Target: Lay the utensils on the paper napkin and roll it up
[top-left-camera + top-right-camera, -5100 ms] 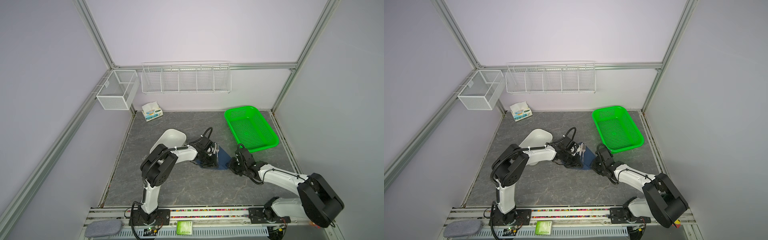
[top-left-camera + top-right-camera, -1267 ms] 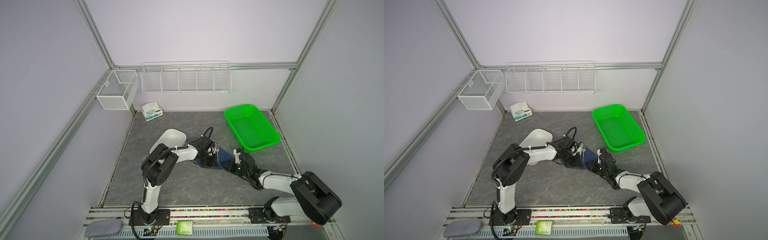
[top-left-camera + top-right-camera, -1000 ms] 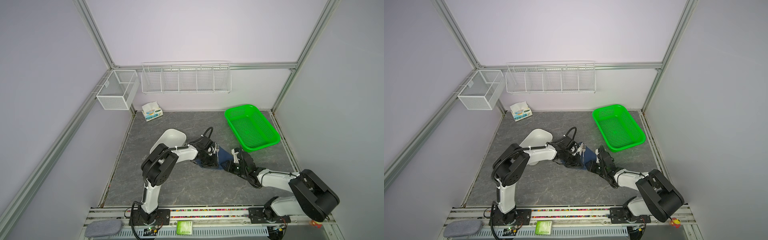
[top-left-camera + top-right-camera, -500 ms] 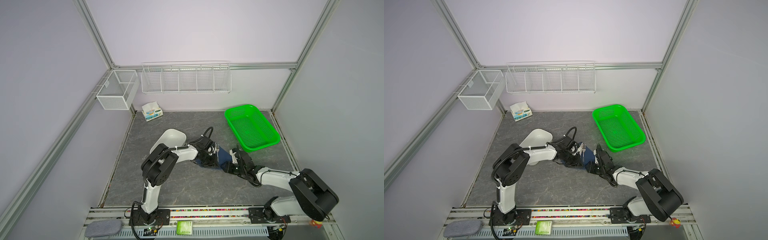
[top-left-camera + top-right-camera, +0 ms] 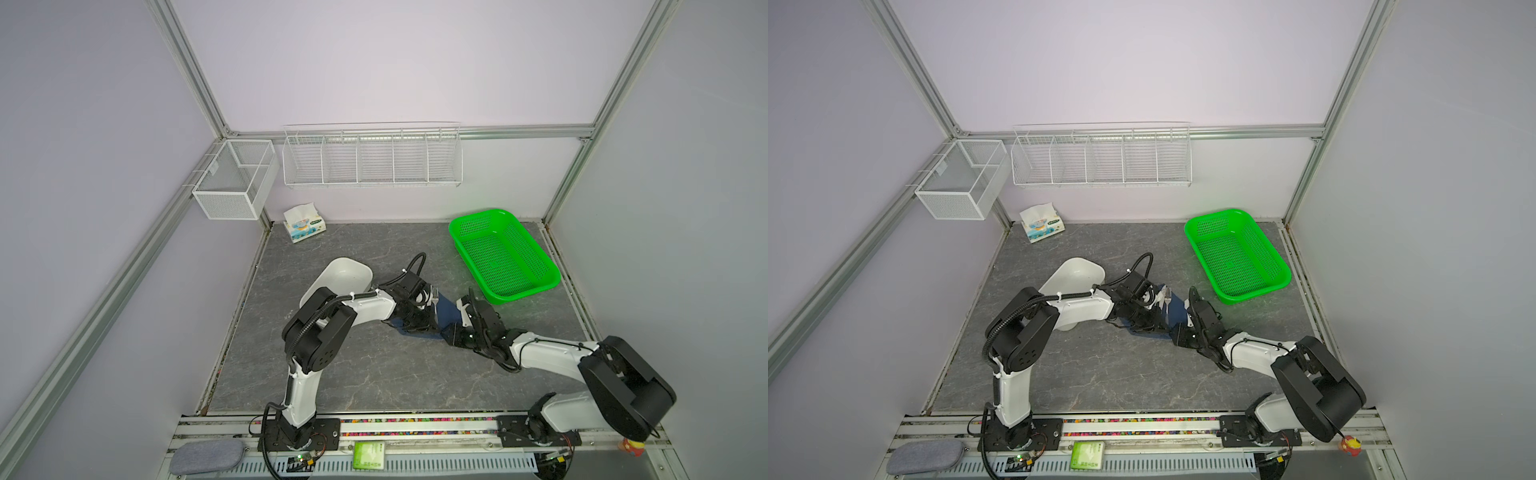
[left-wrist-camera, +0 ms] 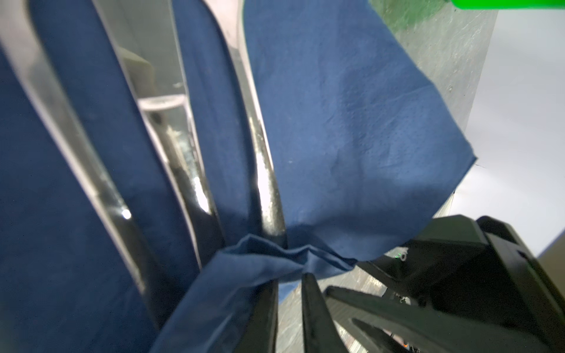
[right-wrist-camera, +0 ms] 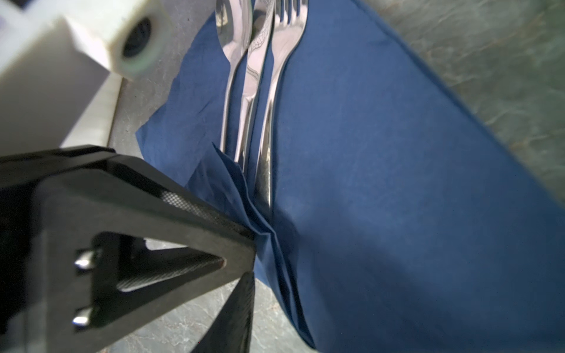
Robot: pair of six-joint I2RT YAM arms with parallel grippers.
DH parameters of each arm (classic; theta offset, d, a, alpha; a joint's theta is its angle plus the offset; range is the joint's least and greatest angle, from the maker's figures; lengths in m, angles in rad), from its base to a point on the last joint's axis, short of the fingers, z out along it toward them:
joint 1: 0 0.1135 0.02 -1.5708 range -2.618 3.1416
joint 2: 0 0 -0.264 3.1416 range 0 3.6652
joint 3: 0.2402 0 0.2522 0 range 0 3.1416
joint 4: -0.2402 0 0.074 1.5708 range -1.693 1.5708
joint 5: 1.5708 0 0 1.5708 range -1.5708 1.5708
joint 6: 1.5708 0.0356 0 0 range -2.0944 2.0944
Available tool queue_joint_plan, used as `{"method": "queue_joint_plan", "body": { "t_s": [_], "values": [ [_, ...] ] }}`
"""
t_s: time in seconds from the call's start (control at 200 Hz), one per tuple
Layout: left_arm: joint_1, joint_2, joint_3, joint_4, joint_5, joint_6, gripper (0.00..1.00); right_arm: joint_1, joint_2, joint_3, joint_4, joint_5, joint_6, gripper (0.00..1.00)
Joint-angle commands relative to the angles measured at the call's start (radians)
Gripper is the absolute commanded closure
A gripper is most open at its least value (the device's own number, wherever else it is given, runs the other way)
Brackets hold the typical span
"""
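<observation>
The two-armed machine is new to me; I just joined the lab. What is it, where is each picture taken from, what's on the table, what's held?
It is two robot arms, each ending in a two-fingered gripper. Both top views look down from two separate overhead cameras; the close-ups come from cameras on the arms' wrists. On the grey table lie a green basket, a white tub, a tissue pack and a dark blue paper napkin carrying a spoon, knife and fork. The left gripper pinches the napkin's bunched edge by the handles. The right gripper is close beside it; whether it grips anything I cannot tell.
</observation>
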Motion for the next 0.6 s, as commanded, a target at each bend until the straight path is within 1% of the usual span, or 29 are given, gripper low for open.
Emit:
{"method": "queue_joint_plan", "body": {
  "t_s": [0.0, 0.115, 0.18, 0.23, 0.265, 0.435, 0.6],
  "values": [
    [-0.003, -0.032, 0.002, 0.013, -0.015, 0.002, 0.83, 0.017, 0.017, 0.035, -0.052, 0.045, -0.017, 0.65],
    [-0.003, -0.043, 0.005, 0.007, -0.013, 0.004, 0.88, 0.024, 0.032, 0.063, -0.080, 0.053, -0.023, 0.70],
    [-0.002, -0.058, 0.003, 0.003, -0.015, 0.004, 0.88, 0.028, 0.039, 0.079, -0.105, 0.069, -0.021, 0.71],
    [-0.001, -0.073, 0.000, 0.001, -0.018, 0.003, 0.88, 0.030, 0.043, 0.086, -0.115, 0.080, -0.015, 0.76],
    [0.000, -0.082, -0.004, -0.001, -0.021, 0.003, 0.88, 0.029, 0.046, 0.087, -0.120, 0.089, -0.009, 0.77],
    [0.003, -0.111, -0.034, -0.014, -0.031, 0.011, 0.88, 0.035, 0.046, 0.087, -0.124, 0.099, 0.005, 0.78],
    [0.005, -0.099, -0.053, -0.016, -0.031, 0.017, 0.89, 0.042, 0.038, 0.098, -0.140, 0.100, -0.003, 0.79]
  ]
}}
